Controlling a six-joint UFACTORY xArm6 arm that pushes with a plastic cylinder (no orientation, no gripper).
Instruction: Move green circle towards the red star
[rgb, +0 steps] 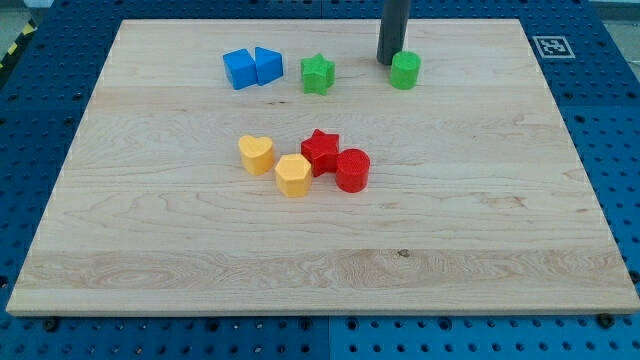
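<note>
1. The red star (320, 150) is sitting mid-board, touching a red cylinder (353, 170) and a yellow block (293, 175).
2. My tip (388, 62) is resting just beside the green circle (405, 71), at its upper-left edge; being a bare rod, it is holding nothing.
3. The green circle is lying near the view's top, looking light, rigid and likely sliding easily; I am judging its upper-right side the place to push.

No words, brands or numbers can be read anywhere. The only sign is a black-and-white square marker (551, 46) on the blue surface just right of the board's (480, 250) upper right corner. Its pattern is too small to make out.
</note>
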